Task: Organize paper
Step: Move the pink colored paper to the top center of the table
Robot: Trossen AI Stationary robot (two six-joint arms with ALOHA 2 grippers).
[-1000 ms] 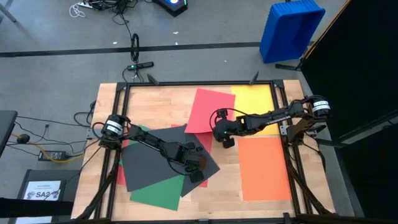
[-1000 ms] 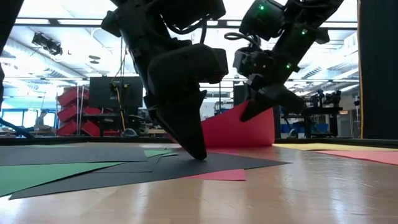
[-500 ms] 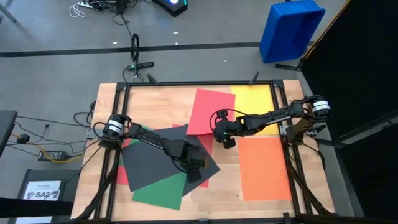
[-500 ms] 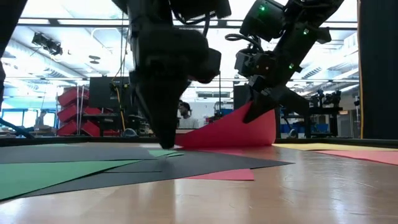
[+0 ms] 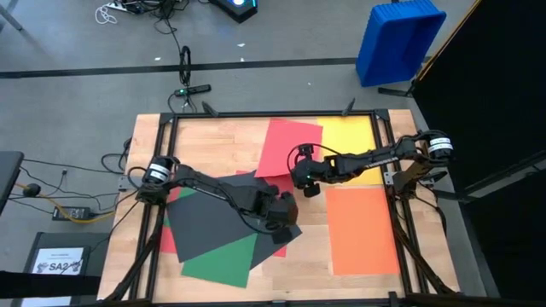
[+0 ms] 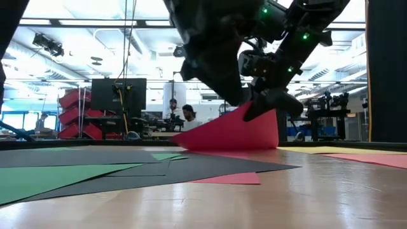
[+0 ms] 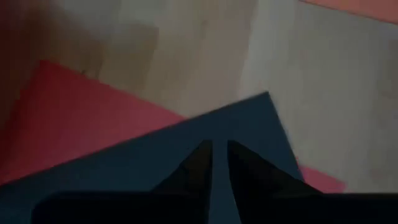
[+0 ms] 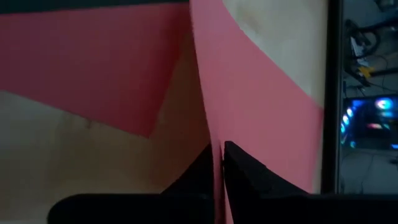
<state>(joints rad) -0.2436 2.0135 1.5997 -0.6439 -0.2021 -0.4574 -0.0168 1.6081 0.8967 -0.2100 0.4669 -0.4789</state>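
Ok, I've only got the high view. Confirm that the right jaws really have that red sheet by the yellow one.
Observer: Yes. The right wrist view shows the right gripper shut on the red sheet's edge.
Operator: Tell me its height.
Observer: In the low view that edge stands raised off the table, the rest sloping down to it.
Operator: Now the left.
Observer: The left gripper hangs over a corner of the black sheet, which lies flat.

My table (image 5: 213,141): pale wood, dark frame round edge. Lying on it: yellow sheet (image 5: 351,136) at far right, orange sheet (image 5: 363,228) near right, green sheet (image 5: 223,260) near left, dark grey sheet (image 5: 205,217) overlapping green.
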